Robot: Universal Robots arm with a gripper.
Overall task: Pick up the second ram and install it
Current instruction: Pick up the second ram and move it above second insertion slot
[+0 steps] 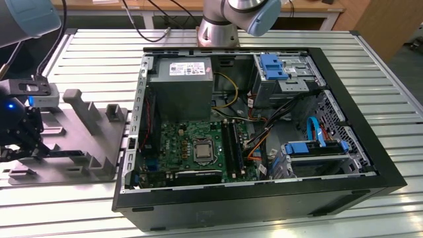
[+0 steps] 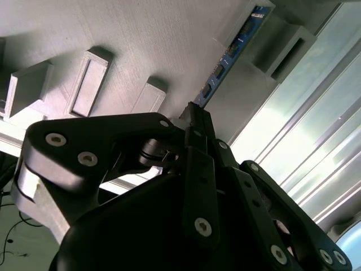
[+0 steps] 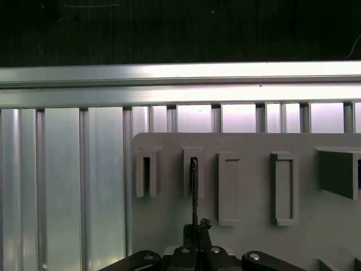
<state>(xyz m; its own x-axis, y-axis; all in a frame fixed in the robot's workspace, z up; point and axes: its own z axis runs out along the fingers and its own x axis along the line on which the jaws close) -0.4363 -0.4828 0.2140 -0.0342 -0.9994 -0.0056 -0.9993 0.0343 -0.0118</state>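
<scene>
End effector [image 2: 194, 121] down over the grey slotted holder [image 1: 86, 124] on the aluminium bench [image 1: 99, 49], at the exterior view's left, well apart from the open computer case [image 1: 264, 198].

Fingers [image 2: 197, 169] pressed nearly together, pinching the second ram [image 2: 231, 51] at its near end. In the second wrist view the board runs away from the fingertips along the holder face, blue-green with small chips.

In the first wrist view the ram [image 3: 194, 186] shows edge-on, its far end standing in one of the holder's rectangular slots [image 3: 193, 172], end effector [image 3: 196, 234] just beneath it.

Motherboard [image 1: 178, 144] lies exposed inside the case.
</scene>
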